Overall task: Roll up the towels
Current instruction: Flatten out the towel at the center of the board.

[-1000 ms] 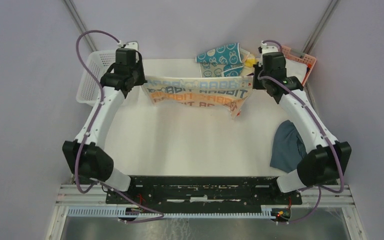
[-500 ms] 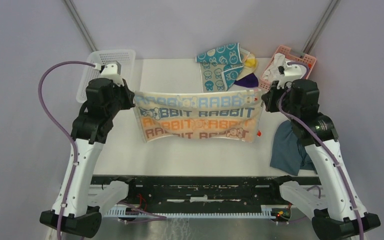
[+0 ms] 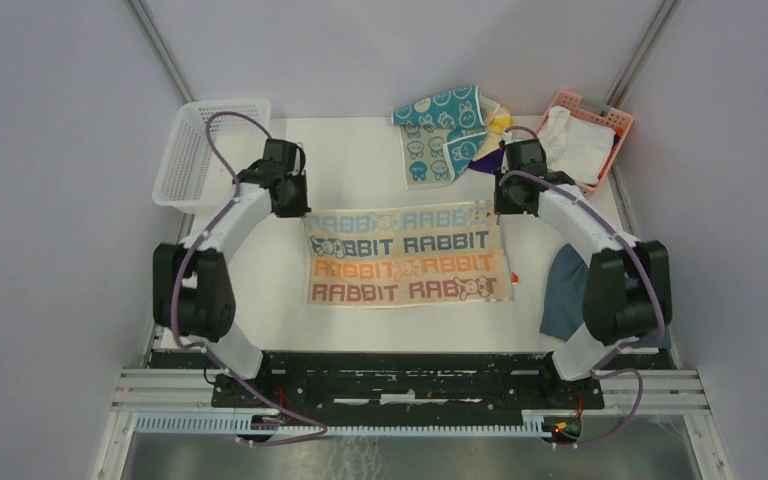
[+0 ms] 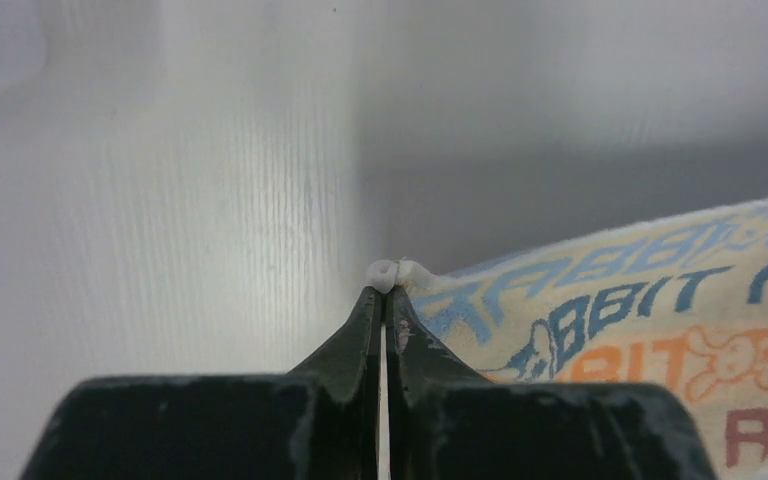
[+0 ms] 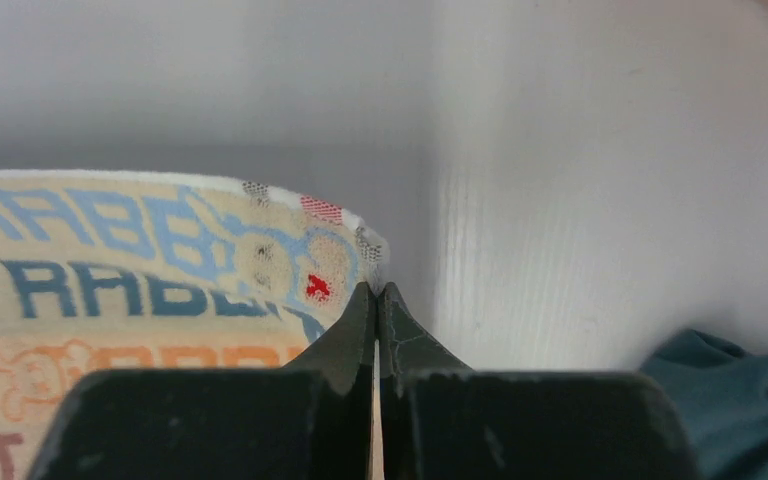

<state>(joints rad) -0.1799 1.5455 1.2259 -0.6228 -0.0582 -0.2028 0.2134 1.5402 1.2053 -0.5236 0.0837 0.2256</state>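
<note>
Looking down from overhead, we see the peach RABBIT towel [image 3: 407, 255] spread flat in the middle of the surface [image 3: 360, 170]. Our left end effector [image 3: 295, 207] sits at its far-left corner and our right end effector [image 3: 505, 207] at its far-right corner. The teal rabbit towel [image 3: 440, 122] lies just beyond its far edge, and the blue-grey cloth [image 3: 568, 290] lies off its right side. From the left wrist, we see the tips pinched closed on the towel's bunched corner. From the right wrist, the tips are likewise clamped on the other corner.
</note>
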